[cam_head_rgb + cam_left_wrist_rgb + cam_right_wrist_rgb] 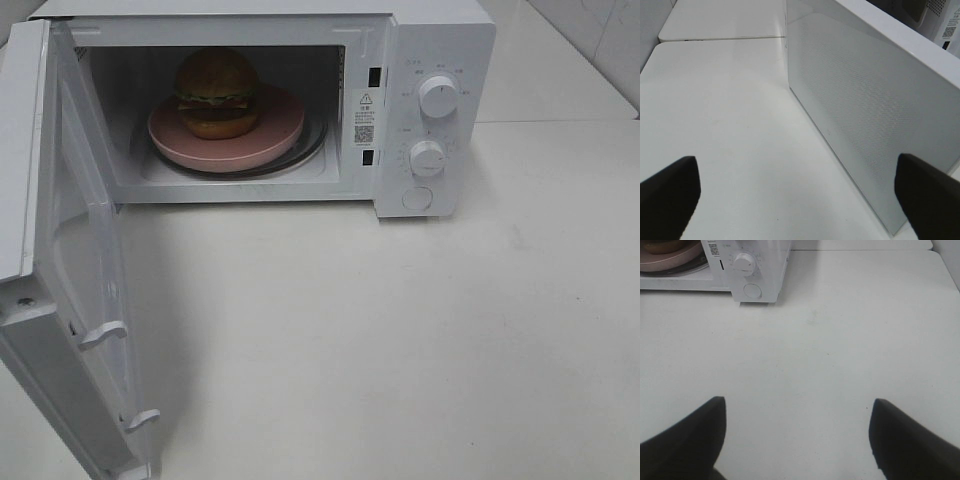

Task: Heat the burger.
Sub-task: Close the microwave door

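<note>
Open door stands just beside my left gripper, burger sits on pink plate inside microwave upper left of frame, right gripper over table, both spread apart.

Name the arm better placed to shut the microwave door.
Left. The left fingers face the open door on its outer side, close by; the right fingers are over the table, right of the microwave, away from the door.
</note>
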### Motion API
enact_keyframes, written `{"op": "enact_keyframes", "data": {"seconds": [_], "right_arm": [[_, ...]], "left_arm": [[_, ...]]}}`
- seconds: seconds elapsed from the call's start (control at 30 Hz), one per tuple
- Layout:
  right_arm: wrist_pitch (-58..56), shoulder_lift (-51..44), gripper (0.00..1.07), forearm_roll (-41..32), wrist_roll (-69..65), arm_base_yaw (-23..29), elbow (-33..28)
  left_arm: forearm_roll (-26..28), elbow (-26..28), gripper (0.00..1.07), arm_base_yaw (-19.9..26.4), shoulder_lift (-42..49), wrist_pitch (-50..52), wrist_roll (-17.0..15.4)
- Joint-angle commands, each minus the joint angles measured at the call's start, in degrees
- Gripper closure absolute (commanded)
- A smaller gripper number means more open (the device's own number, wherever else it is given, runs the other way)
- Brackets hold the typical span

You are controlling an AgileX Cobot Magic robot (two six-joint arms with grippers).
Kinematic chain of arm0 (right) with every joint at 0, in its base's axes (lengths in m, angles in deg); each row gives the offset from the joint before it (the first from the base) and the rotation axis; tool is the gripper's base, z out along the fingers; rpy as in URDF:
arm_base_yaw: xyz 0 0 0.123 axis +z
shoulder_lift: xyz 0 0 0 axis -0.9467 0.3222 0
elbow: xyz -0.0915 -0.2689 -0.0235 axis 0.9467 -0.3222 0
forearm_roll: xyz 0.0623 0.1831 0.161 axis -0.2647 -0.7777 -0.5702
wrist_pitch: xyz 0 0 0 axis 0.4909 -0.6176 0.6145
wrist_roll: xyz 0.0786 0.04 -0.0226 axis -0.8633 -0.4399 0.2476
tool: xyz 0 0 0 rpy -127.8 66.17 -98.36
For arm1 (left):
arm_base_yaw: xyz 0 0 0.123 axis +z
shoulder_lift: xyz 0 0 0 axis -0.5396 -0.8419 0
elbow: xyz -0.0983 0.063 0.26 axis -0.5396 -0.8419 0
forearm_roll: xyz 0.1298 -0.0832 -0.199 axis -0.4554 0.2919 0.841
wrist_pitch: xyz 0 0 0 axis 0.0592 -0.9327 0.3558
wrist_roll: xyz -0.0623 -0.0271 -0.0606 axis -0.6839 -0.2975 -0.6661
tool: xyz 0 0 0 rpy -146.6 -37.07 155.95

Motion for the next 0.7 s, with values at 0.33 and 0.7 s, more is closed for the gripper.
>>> {"op": "enact_keyframes", "data": {"seconds": [0.33, 0.7], "right_arm": [[0.3, -1.5, 0.32, -0.3, 0.0, -1.4, -0.1], [0.3, -1.5, 0.32, -0.3, 0.0, -1.4, -0.1]], "left_arm": [[0.2, -0.1, 0.09, -0.3, 0.5, 0.3, -0.3], [0.2, -0.1, 0.09, -0.3, 0.6, 0.3, -0.3]]}}
